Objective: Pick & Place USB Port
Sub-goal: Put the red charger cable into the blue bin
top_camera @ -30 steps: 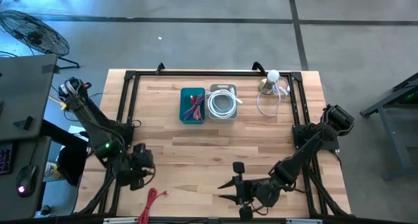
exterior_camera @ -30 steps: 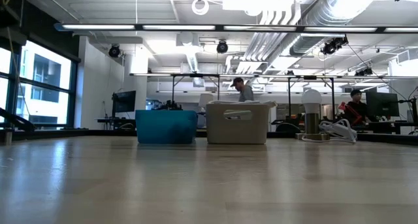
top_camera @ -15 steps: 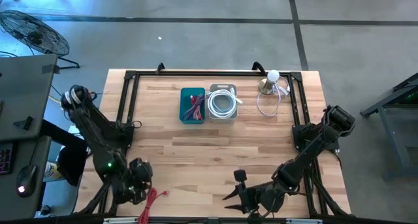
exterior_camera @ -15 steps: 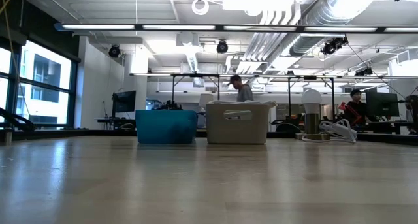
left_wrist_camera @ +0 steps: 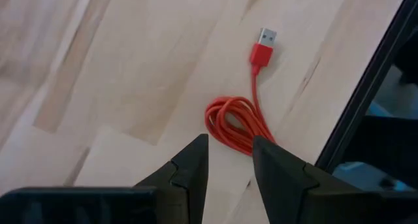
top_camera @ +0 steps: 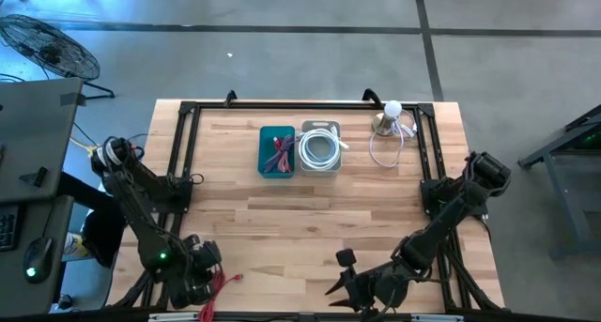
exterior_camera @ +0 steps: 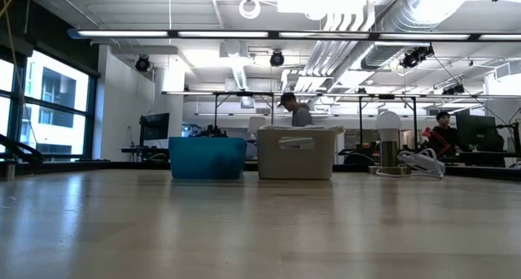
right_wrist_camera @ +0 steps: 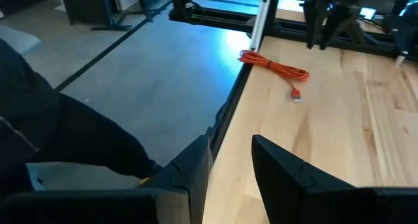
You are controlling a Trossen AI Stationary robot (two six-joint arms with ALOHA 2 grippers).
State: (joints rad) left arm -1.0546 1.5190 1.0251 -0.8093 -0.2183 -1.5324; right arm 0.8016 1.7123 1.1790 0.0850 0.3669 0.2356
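A red USB cable (left_wrist_camera: 236,123) lies coiled on the wooden table near its front left corner (top_camera: 220,288). Its plug (left_wrist_camera: 266,38) rests flat on the wood, away from the coil. My left gripper (left_wrist_camera: 228,160) hangs over the coil, pointing steeply down. It is open, and its fingertips are just short of the loops. My right gripper (top_camera: 336,286) is open near the front edge, right of the middle. It points toward the table's left side, and nothing is between its fingers (right_wrist_camera: 230,160). The low view shows neither gripper.
A blue bin (top_camera: 277,151) with red cables and a grey bin (top_camera: 319,148) with a white cable stand side by side at the far middle. A lamp (top_camera: 390,115) with a white cord is at the far right. A black frame rail (left_wrist_camera: 366,87) runs close beside the red cable.
My left gripper has moved toward the table's near edge and down toward the red cable, rolling about its own axis. My right gripper has drifted slightly toward the near edge and turned a little. The cable has not moved.
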